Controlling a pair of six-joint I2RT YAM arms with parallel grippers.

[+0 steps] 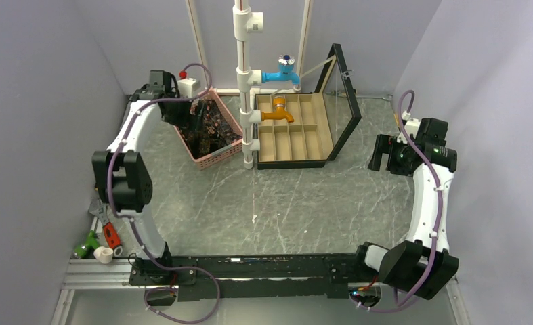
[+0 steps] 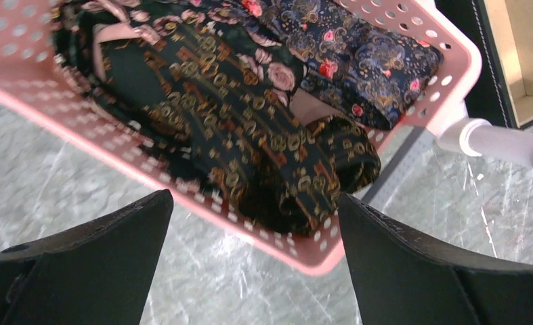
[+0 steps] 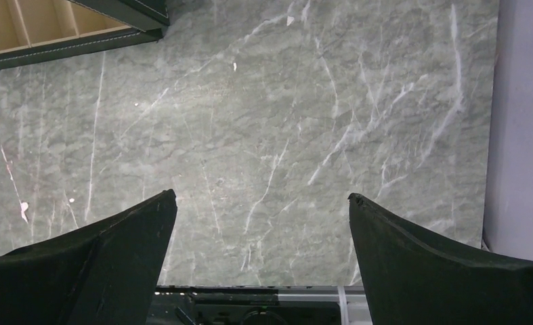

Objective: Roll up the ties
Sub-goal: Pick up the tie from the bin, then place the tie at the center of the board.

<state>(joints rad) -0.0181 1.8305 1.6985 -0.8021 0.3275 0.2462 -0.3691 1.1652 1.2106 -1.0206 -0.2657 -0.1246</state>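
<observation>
The task is judged to be at its very beginning. The ties [image 2: 250, 135] are all found in the pink basket [image 2: 453, 64], which stands at the far left of the tabletop [image 3: 284, 122]. They are heaped loosely over one another, and none is seen spread flat or rolled. How many there are cannot be told. The left pincer [image 2: 254, 196] is held above the left side of the basket, with its jaws wide apart and nothing between them. The right pincer [image 3: 262, 195] is held over the tabletop at the right side, well apart from the basket, also wide and holding nothing. In the divided box [image 1: 294, 128] beside the basket no tie is seen. Everything is therefore left to do: each tie must be taken out, spread and rolled.
</observation>
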